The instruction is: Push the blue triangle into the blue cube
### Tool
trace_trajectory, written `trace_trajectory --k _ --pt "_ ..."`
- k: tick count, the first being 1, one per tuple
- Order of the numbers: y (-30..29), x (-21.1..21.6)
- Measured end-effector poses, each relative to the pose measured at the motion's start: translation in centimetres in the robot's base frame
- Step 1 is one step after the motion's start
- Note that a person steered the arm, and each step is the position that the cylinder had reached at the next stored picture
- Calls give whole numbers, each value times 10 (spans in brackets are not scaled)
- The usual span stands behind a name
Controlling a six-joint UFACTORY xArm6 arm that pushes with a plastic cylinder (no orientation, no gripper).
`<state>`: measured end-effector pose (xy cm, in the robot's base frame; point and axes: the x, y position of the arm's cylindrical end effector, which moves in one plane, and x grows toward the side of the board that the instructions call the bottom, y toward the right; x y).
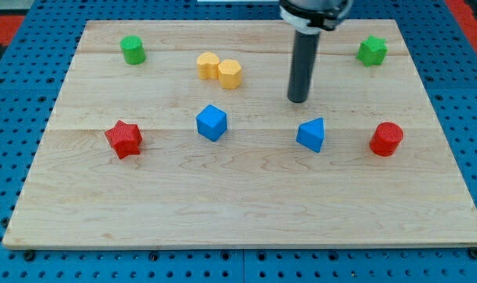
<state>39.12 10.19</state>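
Board [246,212]: a pale wooden board is lying flat on a blue perforated surface [10,157] and is filling most of the view.
Rod [304,63]: a straight dark rod is coming down from the view's top, right of centre, and is standing upright over the board.
My tip [299,100]: it is sitting on the board just beyond the blue triangle, slightly to its left, with a small gap showing; it is not touching any block.
Jaws: the arm is carrying none, only the bare rod, so nothing is being gripped or held.
Blue triangle [311,134]: it is resting right of centre, in the middle row, apart from the tip.
Blue cube [211,123]: it is resting left of centre, well apart from the blue triangle, with bare wood lying between the two.
Red star [124,139]: it is sitting at the left, in the same row as the cube.
Red cylinder [387,139]: it is sitting at the right, near the triangle.
Yellow blocks [219,70]: two are sitting side by side, touching, far of the cube; exact shape is hard to tell.
Green cylinder [133,50]: it is standing in the far left corner.
Green block [372,51]: it is sitting in the far right corner; it is looking star-like.
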Motion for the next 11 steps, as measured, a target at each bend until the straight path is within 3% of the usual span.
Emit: trace_trajectory --k 2,4,5,6,8,9,11 --pt "31 66" --pt "38 96" --pt "-9 107" --pt "-46 98" --pt "36 97" --pt "29 76" --pt "-95 69"
